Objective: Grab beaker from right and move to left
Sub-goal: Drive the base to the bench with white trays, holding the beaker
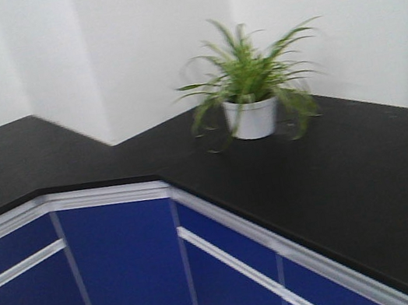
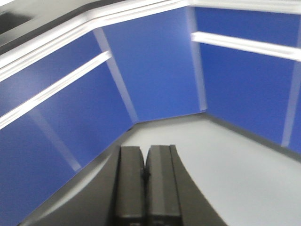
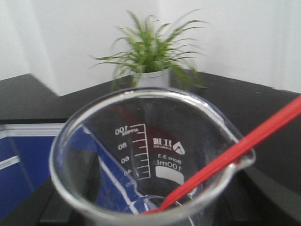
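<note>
Beaker [image 3: 150, 155]: hanging upright off the surface [image 1: 350, 174]'s front edge, so its stick [image 3: 235, 150] is leaning safely inside.
Right hand [image 3: 155, 212]: pinching the beaker low, for carrying leftward.
Left hand [image 2: 145, 155]: pressed together, idling higher than the edge.

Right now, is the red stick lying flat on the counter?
No, the red stick leans inside the glass cup, sticking out over its rim.
</note>
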